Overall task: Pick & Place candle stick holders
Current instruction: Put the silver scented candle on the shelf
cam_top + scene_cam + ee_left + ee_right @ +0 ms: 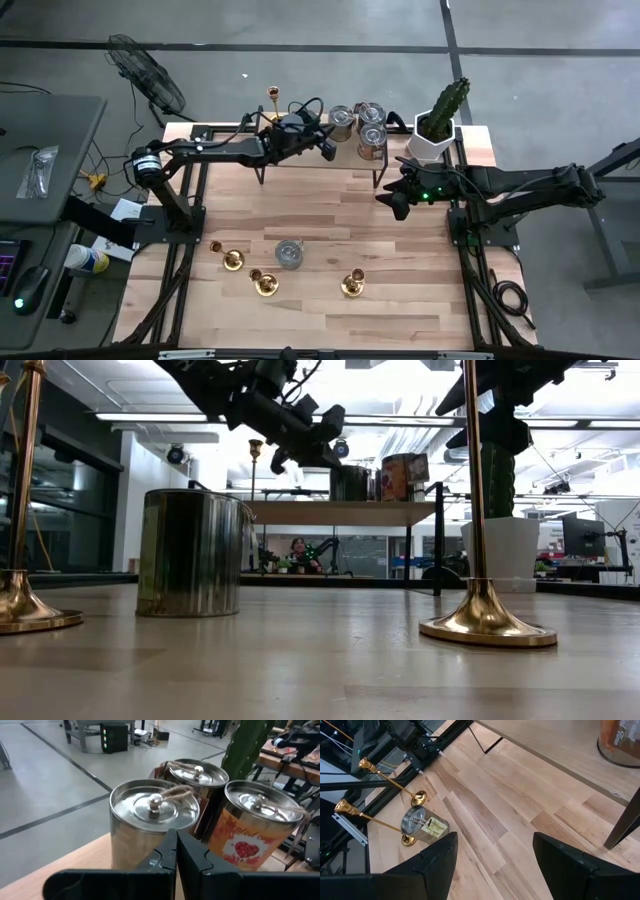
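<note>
From above, three candle stick holders stood along the near part of the surface around a lone tin can, and a fourth holder stood at the back left of the raised shelf. The left gripper hung over that shelf beside three more cans; the right gripper hovered over bare wood.

At table height, tall brass stems rose on narrow flared bases; a careless approach would probably tip one.

The left wrist view showed its fingers pressed together, empty, close to the cans; one label read partly "nted", over a red heart.

The right wrist view showed wide, empty fingers, well apart from two holders
</note>
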Robot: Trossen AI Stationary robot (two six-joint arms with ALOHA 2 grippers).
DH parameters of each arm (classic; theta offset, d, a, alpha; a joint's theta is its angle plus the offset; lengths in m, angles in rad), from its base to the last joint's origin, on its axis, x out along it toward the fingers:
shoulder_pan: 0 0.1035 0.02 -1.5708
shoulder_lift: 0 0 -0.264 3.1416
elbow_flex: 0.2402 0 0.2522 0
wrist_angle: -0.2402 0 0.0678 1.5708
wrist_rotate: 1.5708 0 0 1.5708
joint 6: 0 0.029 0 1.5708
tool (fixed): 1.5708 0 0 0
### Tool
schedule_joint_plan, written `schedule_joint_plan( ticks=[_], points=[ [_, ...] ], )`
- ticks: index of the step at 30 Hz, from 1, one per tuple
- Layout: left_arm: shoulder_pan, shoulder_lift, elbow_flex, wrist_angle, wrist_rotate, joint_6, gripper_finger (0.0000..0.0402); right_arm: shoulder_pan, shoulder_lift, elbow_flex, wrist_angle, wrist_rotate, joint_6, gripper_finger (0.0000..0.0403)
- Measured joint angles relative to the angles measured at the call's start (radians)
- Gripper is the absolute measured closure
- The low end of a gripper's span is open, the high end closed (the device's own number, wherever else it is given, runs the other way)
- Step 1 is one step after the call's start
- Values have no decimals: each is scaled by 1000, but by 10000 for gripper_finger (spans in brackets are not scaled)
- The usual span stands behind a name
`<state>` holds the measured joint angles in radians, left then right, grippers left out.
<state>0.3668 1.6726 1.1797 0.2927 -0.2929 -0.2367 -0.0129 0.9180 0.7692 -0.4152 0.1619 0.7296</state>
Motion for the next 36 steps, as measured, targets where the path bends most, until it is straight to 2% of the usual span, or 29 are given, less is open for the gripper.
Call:
schedule_joint_plan(
  ticks=[7,12,14,21,27,36],
  points=[
    [-7,-18,0,-75,-2,4,401,0,0,0,0,-4,1,151],
    [-14,-55,26,-233,-178,-14,401,0,0,0,0,-4,2,151],
    [-13,-55,31,-248,-207,-21,401,0,0,0,0,-4,3,151],
    [17,19,32,-222,-192,-105,401,0,0,0,0,4,0,151],
    [19,75,33,-158,-169,-114,401,0,0,0,0,13,3,151],
    [20,82,32,-54,-129,-120,401,0,0,0,0,20,7,151]
  ],
)
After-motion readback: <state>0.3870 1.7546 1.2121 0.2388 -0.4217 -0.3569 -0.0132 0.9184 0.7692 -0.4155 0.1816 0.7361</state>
